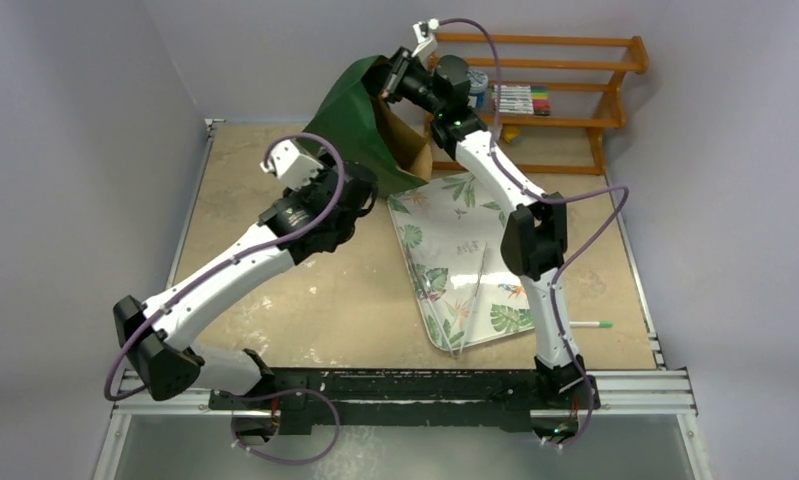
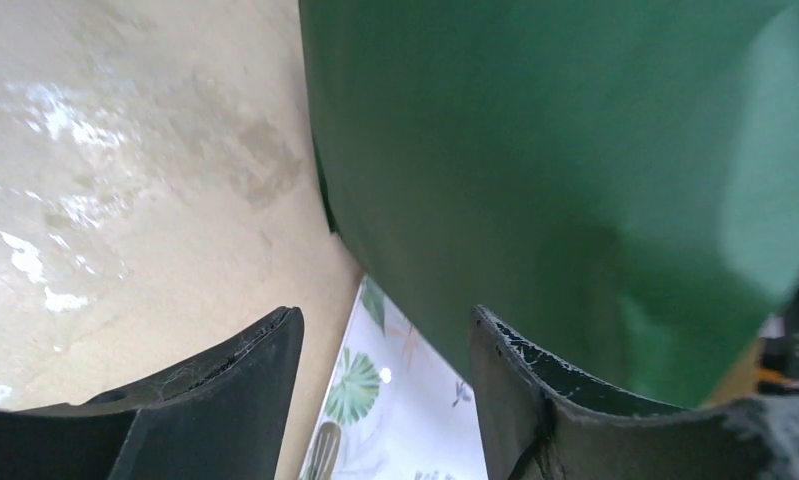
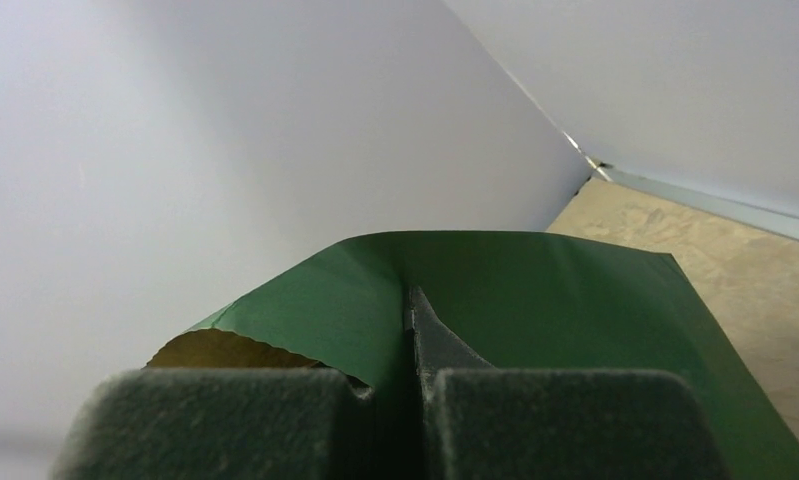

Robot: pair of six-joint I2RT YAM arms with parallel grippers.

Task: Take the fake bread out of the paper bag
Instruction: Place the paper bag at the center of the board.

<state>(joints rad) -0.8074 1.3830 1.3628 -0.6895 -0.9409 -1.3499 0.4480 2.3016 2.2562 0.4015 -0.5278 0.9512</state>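
**Bag** (image 1: 360, 120): green paper, hoisted at the counter's (image 1: 305, 300) 12 o'clock end, kraft-lined mouth turned toward 3 o'clock. Bread unseen, presumably inside; likely light and apt to slide out. The paper is thin and crumples, so it is best held by the rim. Right claw (image 3: 415, 345) pinches the rim; left claw (image 2: 385, 330) gapes empty at 7 o'clock. Tray (image 1: 475, 250) at 5 o'clock; rack (image 1: 575, 90) crowds 3 o'clock.

One paper bag (image 1: 360, 115), one tray (image 1: 453, 245)
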